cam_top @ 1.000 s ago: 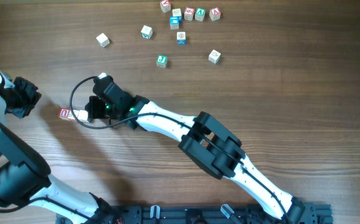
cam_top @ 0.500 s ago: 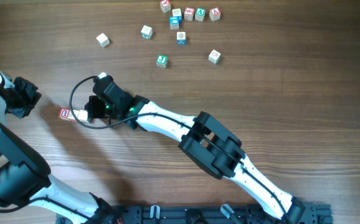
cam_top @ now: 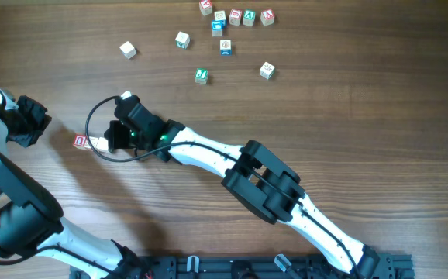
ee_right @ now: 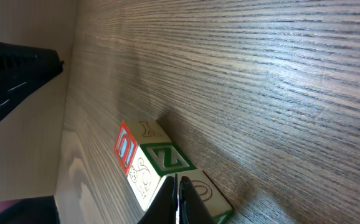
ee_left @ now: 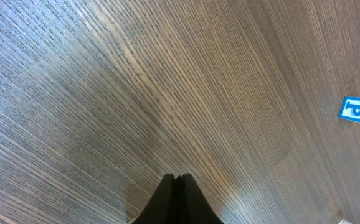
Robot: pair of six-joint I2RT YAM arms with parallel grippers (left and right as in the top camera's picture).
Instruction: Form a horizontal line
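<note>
The horizontal line (ee_right: pixel 161 163) is a short row of three pale letter cubes touching side by side: a red-faced end cube (ee_right: pixel 124 147), a green Z cube (ee_right: pixel 165 158) and a cube with a dark ring (ee_right: pixel 208 193). In the overhead view the line's red end (cam_top: pixel 80 141) and the pale cubes next to it show, left of the wrist. My right gripper (ee_right: pixel 176 184) is shut and empty, its tips resting against the row at the seam between the Z and ring cubes. My left gripper (ee_left: pixel 177 179) is shut on nothing above bare wood and sits at the far left (cam_top: pixel 36 118), apart from the row.
Several loose cubes lie scattered at the far side, among them a white one (cam_top: pixel 128 50), a green-marked one (cam_top: pixel 201 75) and a cluster near the top edge (cam_top: pixel 236 16). A blue P cube (ee_left: pixel 357 109) shows to the left wrist's right. A black cable (cam_top: pixel 92 124) loops beside the right wrist.
</note>
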